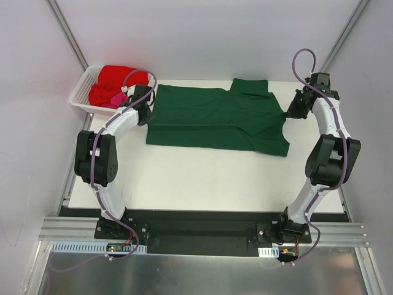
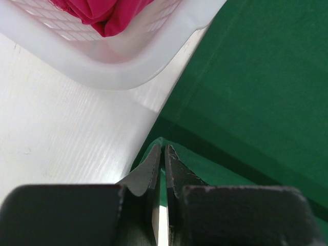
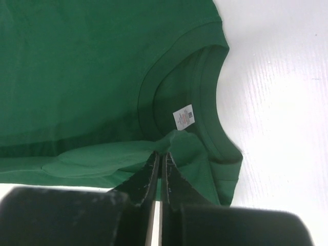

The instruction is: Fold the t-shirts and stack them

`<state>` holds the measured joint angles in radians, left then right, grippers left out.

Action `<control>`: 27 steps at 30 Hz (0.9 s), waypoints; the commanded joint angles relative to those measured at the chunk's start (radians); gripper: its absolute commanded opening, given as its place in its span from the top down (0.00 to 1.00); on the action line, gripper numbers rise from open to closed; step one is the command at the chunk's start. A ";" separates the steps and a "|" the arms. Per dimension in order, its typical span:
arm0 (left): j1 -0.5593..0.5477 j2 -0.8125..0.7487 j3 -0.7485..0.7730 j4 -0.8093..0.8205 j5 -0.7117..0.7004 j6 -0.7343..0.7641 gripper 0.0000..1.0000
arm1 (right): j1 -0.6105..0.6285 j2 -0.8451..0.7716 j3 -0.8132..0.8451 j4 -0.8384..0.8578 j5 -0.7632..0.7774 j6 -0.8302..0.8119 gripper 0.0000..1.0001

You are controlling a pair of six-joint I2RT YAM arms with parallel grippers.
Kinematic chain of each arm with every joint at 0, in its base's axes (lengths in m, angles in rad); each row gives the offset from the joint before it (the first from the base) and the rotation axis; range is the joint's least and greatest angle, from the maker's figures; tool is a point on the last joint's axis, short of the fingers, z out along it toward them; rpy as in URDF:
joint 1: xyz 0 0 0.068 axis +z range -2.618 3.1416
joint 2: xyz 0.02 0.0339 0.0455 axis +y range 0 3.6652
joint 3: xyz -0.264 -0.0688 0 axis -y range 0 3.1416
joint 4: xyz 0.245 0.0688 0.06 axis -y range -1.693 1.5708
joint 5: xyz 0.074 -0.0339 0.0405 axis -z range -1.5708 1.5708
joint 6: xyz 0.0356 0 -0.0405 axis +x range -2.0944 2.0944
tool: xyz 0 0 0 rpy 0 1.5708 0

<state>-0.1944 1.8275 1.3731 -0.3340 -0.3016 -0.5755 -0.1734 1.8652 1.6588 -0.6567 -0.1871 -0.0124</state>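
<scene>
Nothing readable anywhere tbh. Only candidate is a small white tag [image 3: 184,117] sewn into the dark green t-shirt [image 3: 77,66], and its print is way too tiny to make out.

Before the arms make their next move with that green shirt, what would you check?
1. Left gripper grips the green shirt: ok, jaws shut on a fold at its edge.
2. Right gripper grips it too: ok, shut on cloth beside the collar.
3. Shirt spread out on the table: ok.
4. Basket clear of the shirt: cannot tell, its corner sits very close to the cloth.
5. Red shirt and pink shirt out of the way: ok, both in the basket.
6. Bare table in front of the shirt for folding: ok.
</scene>
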 commanded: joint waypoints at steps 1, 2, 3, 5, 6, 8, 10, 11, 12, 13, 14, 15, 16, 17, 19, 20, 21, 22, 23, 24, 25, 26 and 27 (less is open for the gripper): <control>0.006 0.016 0.052 -0.002 -0.056 0.039 1.00 | -0.006 0.015 0.050 0.035 -0.009 -0.017 0.99; 0.004 0.021 0.055 -0.002 -0.057 0.042 1.00 | -0.006 0.022 0.055 0.035 -0.009 -0.017 0.99; 0.006 0.024 0.061 -0.002 -0.056 0.042 1.00 | -0.005 0.025 0.056 0.038 -0.011 -0.017 0.99; 0.003 0.030 0.066 -0.002 -0.057 0.043 1.00 | -0.005 0.031 0.064 0.045 -0.017 -0.015 0.99; 0.003 0.033 0.069 -0.002 -0.057 0.043 1.00 | -0.003 0.037 0.064 0.049 -0.015 -0.015 0.99; 0.001 0.044 0.078 0.000 -0.056 0.046 1.00 | 0.000 0.043 0.076 0.049 -0.017 -0.015 0.99; 0.000 0.052 0.087 -0.002 -0.059 0.051 1.00 | 0.002 0.052 0.082 0.048 -0.014 -0.018 0.99; -0.002 0.058 0.089 -0.002 -0.059 0.051 1.00 | 0.002 0.055 0.084 0.048 -0.014 -0.020 0.99; -0.002 0.061 0.093 -0.002 -0.059 0.051 1.00 | 0.002 0.058 0.087 0.049 -0.012 -0.021 0.99; -0.004 0.065 0.096 -0.002 -0.060 0.049 1.00 | 0.002 0.063 0.090 0.048 -0.014 -0.021 0.99; -0.005 0.072 0.099 -0.002 -0.060 0.049 1.00 | 0.002 0.068 0.093 0.046 -0.017 -0.021 0.99; -0.005 0.075 0.101 0.000 -0.060 0.049 1.00 | 0.002 0.071 0.096 0.046 -0.020 -0.020 0.99; -0.005 0.076 0.103 -0.002 -0.064 0.049 1.00 | 0.002 0.072 0.098 0.046 -0.020 -0.020 0.99; -0.007 0.081 0.104 -0.002 -0.065 0.049 1.00 | 0.002 0.074 0.101 0.046 -0.020 -0.020 0.99; -0.007 0.087 0.110 -0.002 -0.068 0.051 1.00 | 0.002 0.075 0.105 0.046 -0.018 -0.020 0.99; -0.007 0.096 0.115 -0.002 -0.070 0.052 1.00 | 0.002 0.077 0.108 0.046 -0.020 -0.020 0.99; -0.007 0.098 0.119 0.000 -0.070 0.052 1.00 | 0.002 0.077 0.107 0.046 -0.018 -0.020 0.99; -0.007 0.101 0.119 -0.002 -0.070 0.052 1.00 | 0.002 0.078 0.107 0.045 -0.020 -0.020 0.99; -0.007 0.104 0.122 -0.002 -0.070 0.052 1.00 | 0.002 0.080 0.107 0.046 -0.021 -0.018 0.99; -0.007 0.107 0.126 -0.002 -0.068 0.051 1.00 | 0.002 0.078 0.105 0.046 -0.022 -0.017 0.99; -0.008 0.108 0.127 -0.002 -0.068 0.054 1.00 | 0.002 0.080 0.105 0.045 -0.023 -0.017 0.99; -0.008 0.110 0.132 -0.002 -0.068 0.055 1.00 | 0.002 0.081 0.105 0.046 -0.020 -0.017 0.99; -0.010 0.113 0.136 -0.002 -0.073 0.057 1.00 | 0.002 0.081 0.108 0.045 -0.020 -0.018 0.99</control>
<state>-0.1970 1.9316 1.4586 -0.3351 -0.3237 -0.5396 -0.1703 1.9499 1.7130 -0.6323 -0.2066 -0.0135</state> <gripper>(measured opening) 0.011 0.019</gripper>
